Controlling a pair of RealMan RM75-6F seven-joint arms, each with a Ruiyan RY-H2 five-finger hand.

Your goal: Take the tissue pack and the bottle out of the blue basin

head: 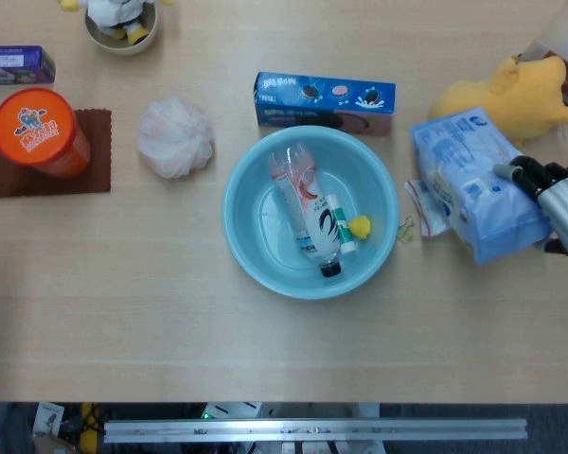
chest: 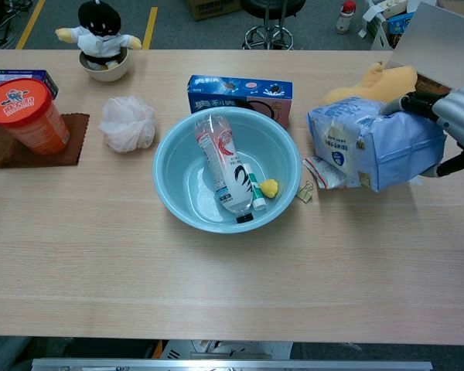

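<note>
One tissue pack (head: pixel 477 183) lies on the desk (head: pixel 170 331) right of the blue basin (head: pixel 251 248), gripped by the right robot hand (head: pixel 560 200). One bottle (head: pixel 306 210) lies inside the basin beside one small tube (head: pixel 339 225).

No text can be read anywhere: print on the blue cookie box (head: pixel 326 97), orange tub lid (head: pixel 33 121), bottle label (head: pixel 311 210) and tissue pack (head: pixel 478 184) at right is too small and blurred.
</note>
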